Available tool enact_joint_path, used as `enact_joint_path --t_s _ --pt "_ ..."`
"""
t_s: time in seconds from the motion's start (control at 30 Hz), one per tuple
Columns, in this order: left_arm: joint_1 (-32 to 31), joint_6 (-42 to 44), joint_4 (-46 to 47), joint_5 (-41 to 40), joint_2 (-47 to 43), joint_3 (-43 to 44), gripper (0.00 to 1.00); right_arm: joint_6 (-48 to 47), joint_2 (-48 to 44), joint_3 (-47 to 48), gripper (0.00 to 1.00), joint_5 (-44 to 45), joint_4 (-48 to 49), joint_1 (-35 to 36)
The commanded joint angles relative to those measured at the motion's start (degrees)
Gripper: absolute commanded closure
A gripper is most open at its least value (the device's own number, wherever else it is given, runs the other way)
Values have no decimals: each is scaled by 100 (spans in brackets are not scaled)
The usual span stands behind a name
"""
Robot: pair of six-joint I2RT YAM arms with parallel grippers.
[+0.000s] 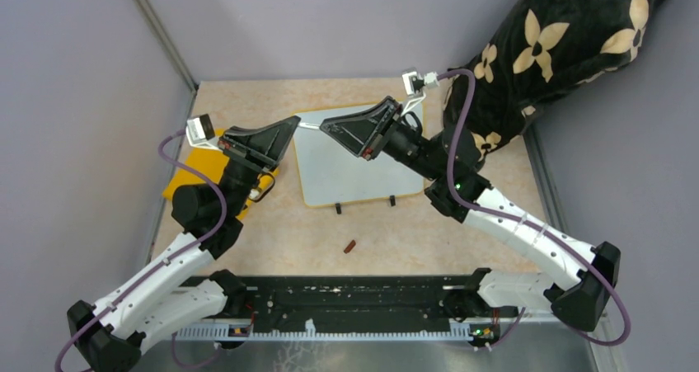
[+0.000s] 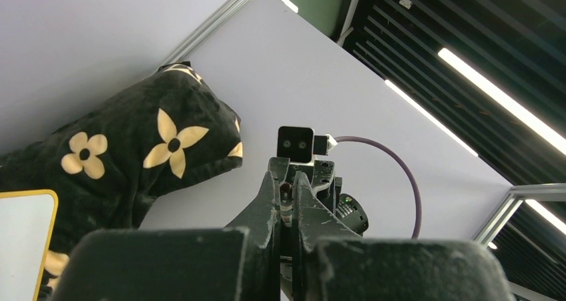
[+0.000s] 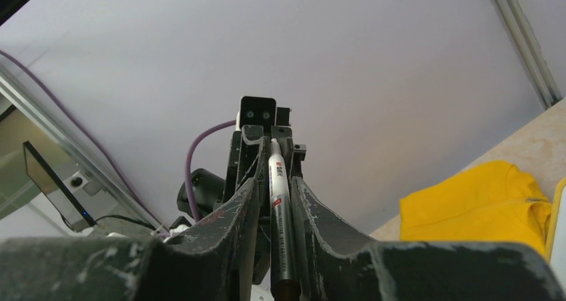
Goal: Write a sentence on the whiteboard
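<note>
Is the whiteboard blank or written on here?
Blank where visible: in the top view the whiteboard shows a bare white surface with no strokes. The right arm covers its upper part, so that area cannot be told.

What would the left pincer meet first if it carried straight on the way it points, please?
Most likely the right pincer, facing the left pincer tip to tip over the whiteboard; only the marker spans the gap between them.

Pillow (image 1: 569,50) — obstacle right of whiteboard (image 1: 346,174)
</note>
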Motion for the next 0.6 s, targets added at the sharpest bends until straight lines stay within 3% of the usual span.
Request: enact_joint_path --t_s 0.0,0.2,0.4,0.57 --pt "18 22 43 4 -34 51 100 119 -183 22 77 -148 532 -43" --pt "19 35 71 0 -34 59 100 126 -160 28 76 -189 483 -43" --pt "19 66 65 5 -16 102 100 114 -134 46 68 -241 394 -52" --pt "19 68 73 9 2 109 100 90 -116 60 73 -251 299 -61"
